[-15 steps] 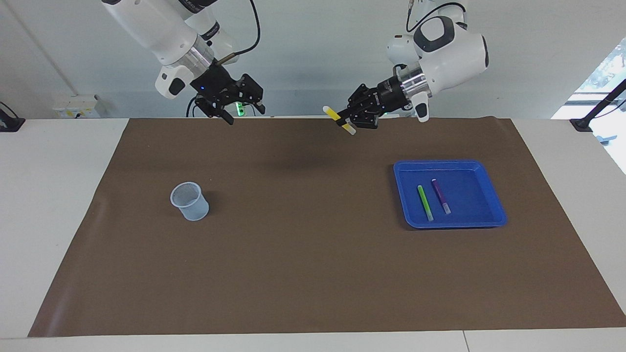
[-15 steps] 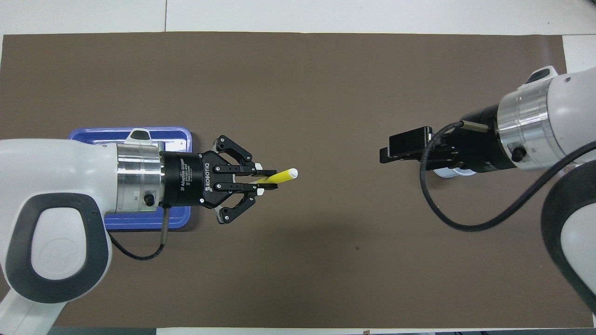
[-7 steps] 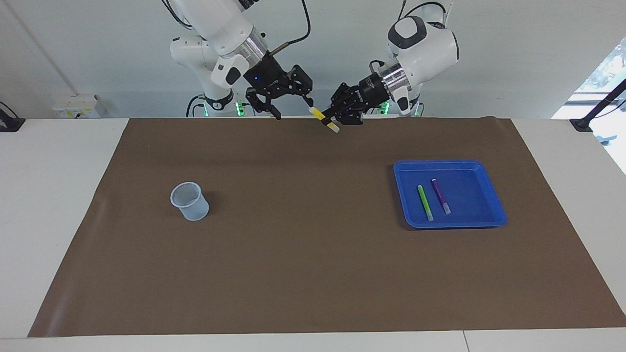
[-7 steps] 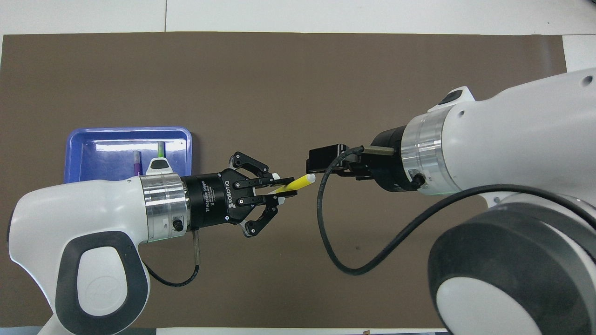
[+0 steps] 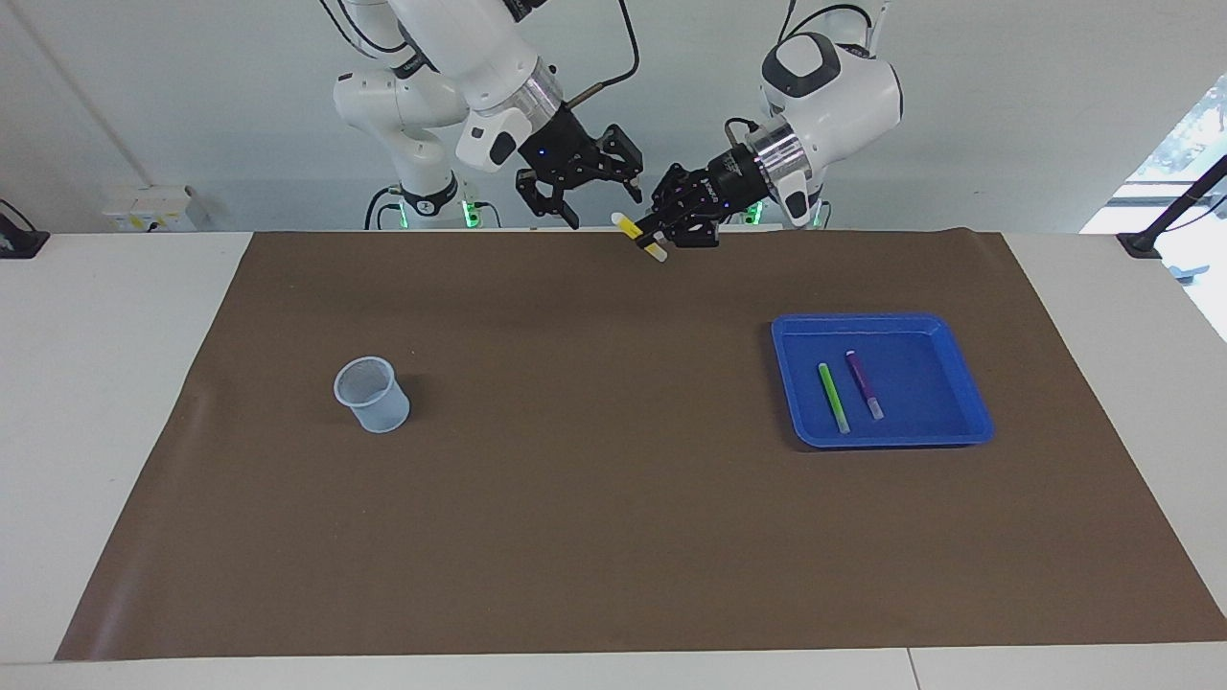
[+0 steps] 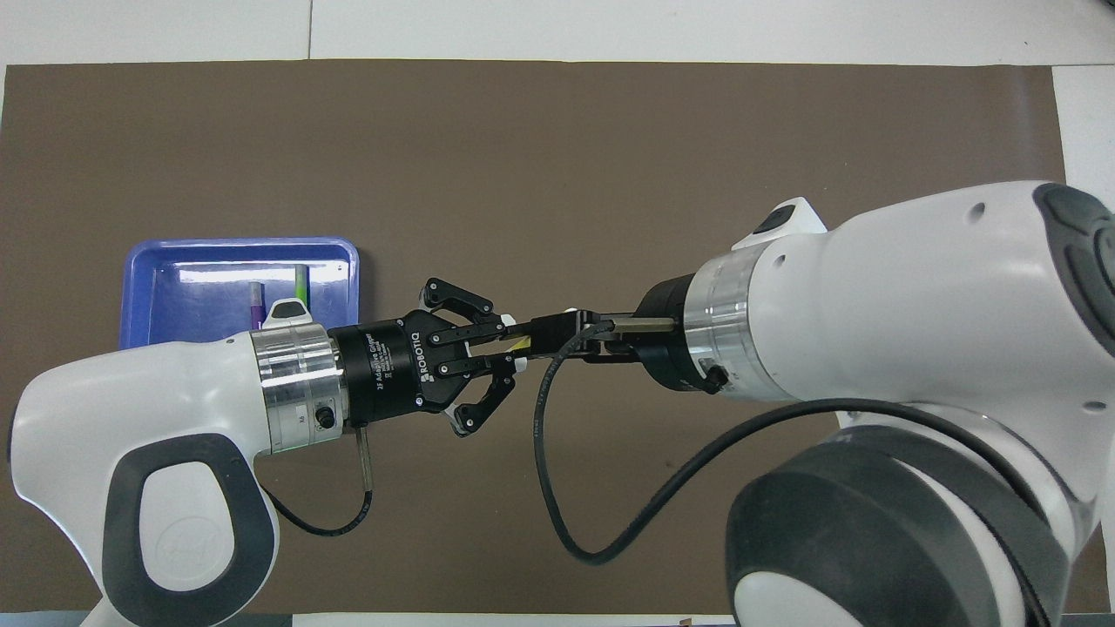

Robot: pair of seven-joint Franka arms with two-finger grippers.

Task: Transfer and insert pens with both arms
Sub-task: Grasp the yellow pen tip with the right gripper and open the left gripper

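Yellow is the pen (image 5: 629, 226) that we hold in our left hand (image 5: 659, 233), whose fingertips are pinched tight on the barrel. It hangs in the air over the brown mat (image 5: 594, 537), around the middle from front to back and about midway between the two ends of the worktop (image 5: 96, 383). Its long axis runs slantwise: one pale tip points up toward our right hand (image 5: 602, 201), the other sticks out below the left hand's fingers. Our right hand is spread wide and holds nothing, with its fingers just beside the pen's upper tip; we cannot tell whether they touch it. From overhead the right hand covers most of the pen.

Our green pen (image 5: 832, 397) and purple pen (image 5: 864, 383) lie side by side in the blue tray (image 5: 959, 426) toward the left arm's end, both with their pale tips pointing away from the robots. Toward the right arm's end a mesh cup (image 5: 371, 394) stands upright on the mat.
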